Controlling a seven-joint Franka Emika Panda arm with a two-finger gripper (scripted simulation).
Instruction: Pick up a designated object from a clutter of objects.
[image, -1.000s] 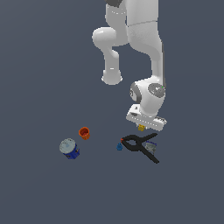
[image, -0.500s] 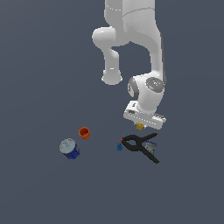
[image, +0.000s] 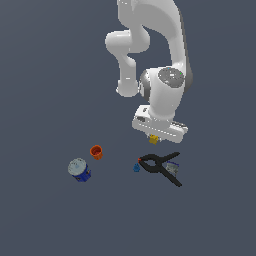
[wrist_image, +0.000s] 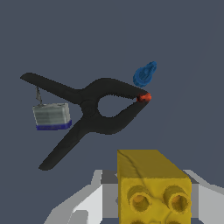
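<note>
Yellow block (wrist_image: 154, 186) in gripper (image: 154, 138), lifted.

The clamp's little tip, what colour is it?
Orange-red, at the black spring clamp tip; the wrist view shows it best.

The setting is a bare simulated space with one flat, even surface of dark slate grey-blue (image: 45, 220) filling the whole exterior view. No seam, edge or horizon divides floor from wall, and no furniture, window or lamp appears. The light is soft and diffuse, and the shade stays nearly uniform from edge to edge. In the wrist view the same dark ground (wrist_image: 52, 35) shows a faint gradient, slightly paler toward one side.
</note>
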